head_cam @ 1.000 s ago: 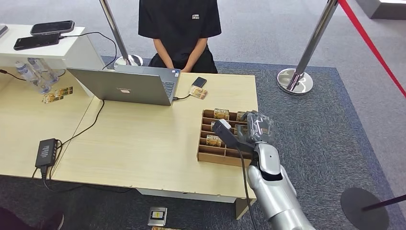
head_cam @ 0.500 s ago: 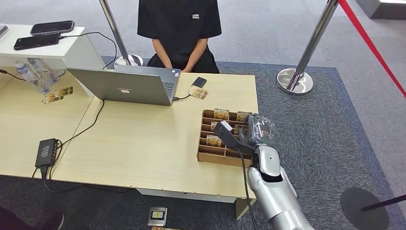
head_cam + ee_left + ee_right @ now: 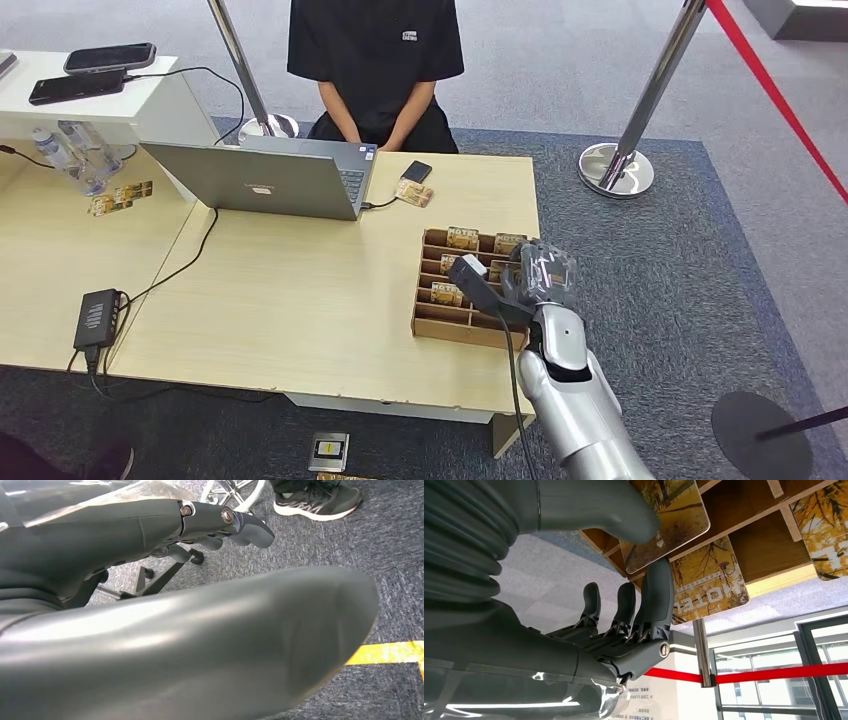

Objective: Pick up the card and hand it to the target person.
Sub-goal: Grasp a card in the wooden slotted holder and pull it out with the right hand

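While pinching card [image 3: 669, 517] btwn thumb and finger, right hand [image 3: 535, 275] is holding still over box [image 3: 440, 322].

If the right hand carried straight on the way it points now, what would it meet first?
Probably the wooden card box itself: the right hand, pinching a card, points into its compartments. Depth is unclear.

"HOTEL" on a card [image 3: 709, 587] in the wooden tray [image 3: 774, 545].
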Tool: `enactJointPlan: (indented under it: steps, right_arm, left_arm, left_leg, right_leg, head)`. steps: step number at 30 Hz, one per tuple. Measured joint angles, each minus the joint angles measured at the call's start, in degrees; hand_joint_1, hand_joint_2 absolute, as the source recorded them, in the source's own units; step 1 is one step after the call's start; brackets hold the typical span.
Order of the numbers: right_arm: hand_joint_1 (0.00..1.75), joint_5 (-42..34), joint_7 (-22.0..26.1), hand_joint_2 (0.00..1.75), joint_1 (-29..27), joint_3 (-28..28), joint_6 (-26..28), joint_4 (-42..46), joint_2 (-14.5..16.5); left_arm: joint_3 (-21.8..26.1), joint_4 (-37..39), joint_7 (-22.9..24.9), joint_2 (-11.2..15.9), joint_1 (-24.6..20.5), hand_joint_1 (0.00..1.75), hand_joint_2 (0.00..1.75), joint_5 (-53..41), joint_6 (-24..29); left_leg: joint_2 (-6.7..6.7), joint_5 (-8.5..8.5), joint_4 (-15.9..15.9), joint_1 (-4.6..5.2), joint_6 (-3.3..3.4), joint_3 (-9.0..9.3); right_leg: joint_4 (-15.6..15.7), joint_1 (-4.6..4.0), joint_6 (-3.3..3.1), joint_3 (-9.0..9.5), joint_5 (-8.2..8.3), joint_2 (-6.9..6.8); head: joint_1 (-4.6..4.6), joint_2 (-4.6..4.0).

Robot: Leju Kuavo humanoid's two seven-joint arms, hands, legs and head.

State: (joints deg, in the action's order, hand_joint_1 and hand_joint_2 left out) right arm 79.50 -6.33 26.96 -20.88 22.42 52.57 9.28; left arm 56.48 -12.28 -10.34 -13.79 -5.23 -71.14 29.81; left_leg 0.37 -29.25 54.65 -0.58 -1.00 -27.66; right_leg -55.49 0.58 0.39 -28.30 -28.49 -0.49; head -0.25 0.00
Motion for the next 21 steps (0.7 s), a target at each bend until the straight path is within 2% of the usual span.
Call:
enactJointPlan:
  steps: [12,21]
  right_arm:
    - [1.06,0.29,0.54,1.75,-0.60,0.56,-0.46,0.22,0.33]
    - [1.26,0.87,0.86,1.75,-0.99,0.93,-0.48,0.19,0.44]
  left_arm:
    - [0.00,0.00,0.00,0.02,-0.24,0.00,0.00,0.02,0.00]
    - [0.00,0.00,0.00,0.07,-0.61,0.00,0.00,0.00,0.00]
  left_leg:
    - [0.00,0.00,0.00,0.00,0.00,0.03]
    - [0.00,0.00,0.00,0.00,0.00,0.06]
  right_leg:
    - [0.00,0.00,0.00,0.02,0.00,0.00]
    - [0.00,0.00,0.00,0.06,0.00,0.00]
  head:
    - [0.00,0.00]
    - [0.00,0.00]
